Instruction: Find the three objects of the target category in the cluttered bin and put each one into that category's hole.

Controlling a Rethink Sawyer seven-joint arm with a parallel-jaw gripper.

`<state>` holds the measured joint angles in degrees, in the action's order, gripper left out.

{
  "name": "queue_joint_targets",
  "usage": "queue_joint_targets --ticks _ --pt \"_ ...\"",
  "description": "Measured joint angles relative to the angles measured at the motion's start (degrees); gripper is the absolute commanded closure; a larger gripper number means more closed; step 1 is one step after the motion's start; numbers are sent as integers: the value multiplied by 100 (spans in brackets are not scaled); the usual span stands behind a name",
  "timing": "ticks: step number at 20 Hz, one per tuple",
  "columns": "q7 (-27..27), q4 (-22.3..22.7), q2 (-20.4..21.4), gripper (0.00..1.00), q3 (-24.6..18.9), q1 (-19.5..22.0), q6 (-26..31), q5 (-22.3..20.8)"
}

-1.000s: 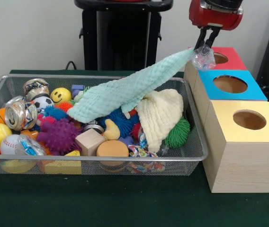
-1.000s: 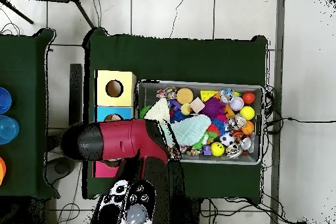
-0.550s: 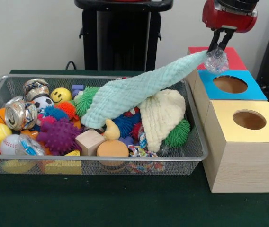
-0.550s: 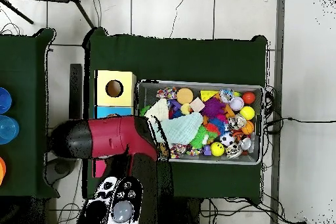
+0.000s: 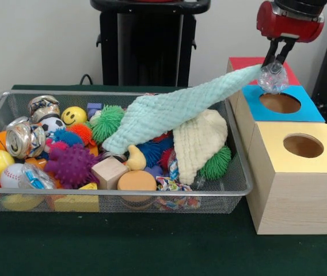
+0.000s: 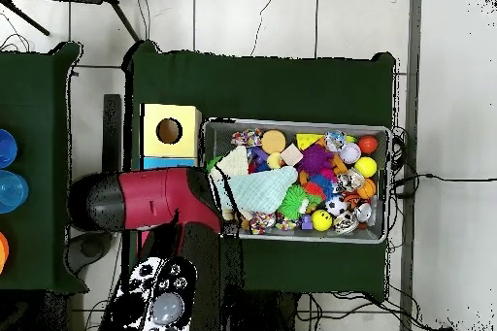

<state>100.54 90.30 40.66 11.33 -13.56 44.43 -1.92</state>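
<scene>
In the front view my gripper (image 5: 277,62) hangs at the upper right, over the far edge of the blue box (image 5: 313,112). It is shut on a crumpled clear plastic piece (image 5: 273,79) and on a corner of a mint green cloth (image 5: 175,112). The cloth stretches down to the left into the wire bin (image 5: 123,198), with its lower end resting on the toys. From overhead the red arm (image 6: 155,201) covers the gripper, and the cloth (image 6: 257,189) shows in the bin (image 6: 296,123).
Three boxes with round holes stand right of the bin: red (image 5: 244,62) at the far end, blue in the middle, yellow (image 5: 273,138) nearest. The bin holds a cream cloth (image 5: 195,141), spiky balls, smooth balls, crushed cans (image 5: 25,138) and wooden blocks.
The gripper has carried the plastic and the cloth corner rightward, from beside the red box to above the blue box's edge. More of the cloth has been dragged out, uncovering a green spiky ball.
</scene>
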Motion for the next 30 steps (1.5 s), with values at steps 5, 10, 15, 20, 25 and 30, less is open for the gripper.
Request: queue_joint_targets --ticks 5,10,15,20,25,30 --pt "0 -21 -72 100 36 0 0 87" --pt "0 -21 -98 100 38 0 -1 139" --pt "0 -21 -98 100 43 0 0 159" --pt "0 -24 -99 100 44 0 0 168" --pt "0 -27 -100 100 46 0 0 175" --pt "0 -72 -134 100 47 -1 0 176"
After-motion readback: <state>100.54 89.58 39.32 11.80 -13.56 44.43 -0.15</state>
